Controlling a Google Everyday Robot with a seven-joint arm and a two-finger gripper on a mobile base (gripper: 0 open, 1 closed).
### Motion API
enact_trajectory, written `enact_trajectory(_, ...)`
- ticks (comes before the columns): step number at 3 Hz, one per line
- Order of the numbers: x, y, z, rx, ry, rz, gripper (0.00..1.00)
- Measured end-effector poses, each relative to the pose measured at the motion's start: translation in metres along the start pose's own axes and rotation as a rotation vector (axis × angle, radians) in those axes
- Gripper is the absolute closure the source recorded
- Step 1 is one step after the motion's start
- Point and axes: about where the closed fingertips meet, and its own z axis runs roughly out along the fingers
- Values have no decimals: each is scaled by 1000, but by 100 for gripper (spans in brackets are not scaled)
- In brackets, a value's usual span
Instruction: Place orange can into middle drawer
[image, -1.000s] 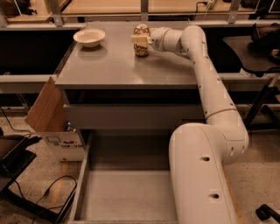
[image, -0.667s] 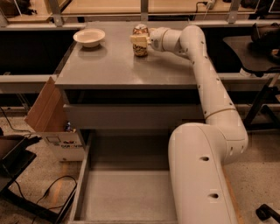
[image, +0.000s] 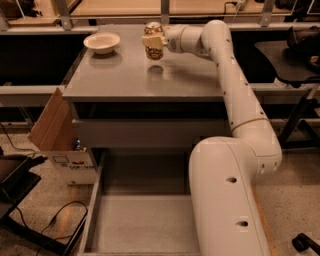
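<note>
At the far left of the scene, a cardboard box (image: 52, 125) is seen leaning against the desk (image: 130, 80), with a cable (image: 60, 220) on the floor near it; neither is part of the task. On the far left part of the desk top a white bowl (image: 102, 42) is seen, well apart from the can and untouched. Further right, toward the far edge of the desk, the can (image: 155, 52) is held upright in the claw (image: 153, 40), which is closed around its middle from the right side. A dark shadow is seen on the desk just below the can, so the can is judged to be raised a little clear of the surface rather than standing on it. The grasp can therefore be counted as done, and the lift as begun. Below and nearer, under a plain closed panel (image: 150, 132), the drawer (image: 140, 225) is already pulled out, and its floor is seen bare. Nothing has yet been put in it. On the right, the arm (image: 235, 90) is stretched from the base up and across to the can. What is left, by this judgement, is the greater part: the can must be carried back over the near edge of the desk, lowered into the drawer, set down upright on the floor and released.
</note>
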Motion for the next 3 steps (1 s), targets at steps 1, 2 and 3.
enact_trajectory(1, -41, 24, -16, -47, -11, -42, 100)
enact_trajectory(2, -87, 63, -52, -105, -24, -86, 100)
enact_trajectory(3, -125, 94, -117, -118, -22, -120, 100)
